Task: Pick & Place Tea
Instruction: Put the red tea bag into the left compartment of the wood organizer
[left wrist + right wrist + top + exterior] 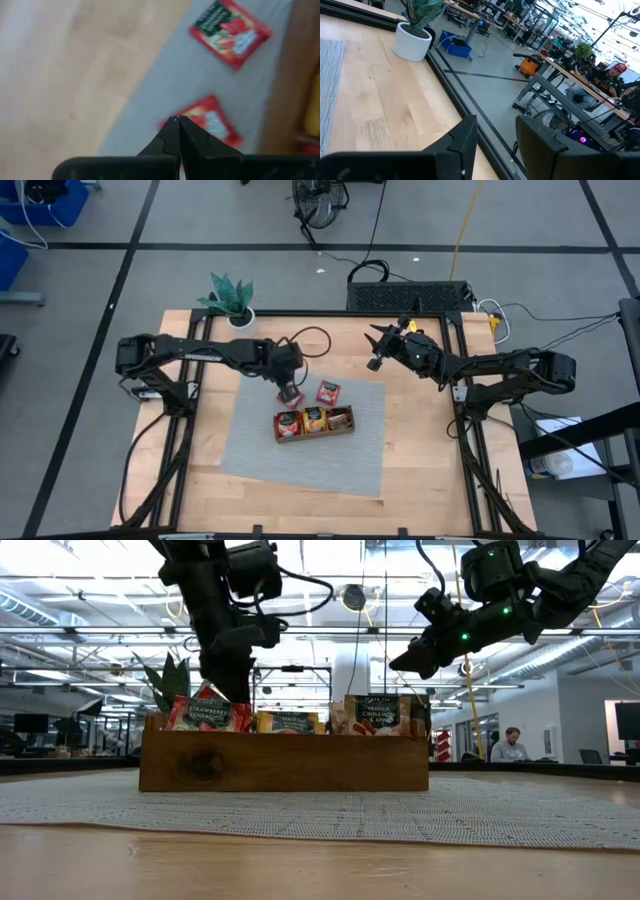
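Left gripper [178, 120]: shut, empty, above red tea sachet [212, 122] on mat, for lifting to tray [345, 430].
Right gripper [495, 132]: apart, empty, parked far right.

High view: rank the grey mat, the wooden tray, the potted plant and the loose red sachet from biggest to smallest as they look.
1. Grey mat
2. Wooden tray
3. Potted plant
4. Loose red sachet

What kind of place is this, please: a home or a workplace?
Probably a workplace, a large open lab or workshop: long rows of workbenches with a person seated, exposed ceiling beams, and cables across the floor.
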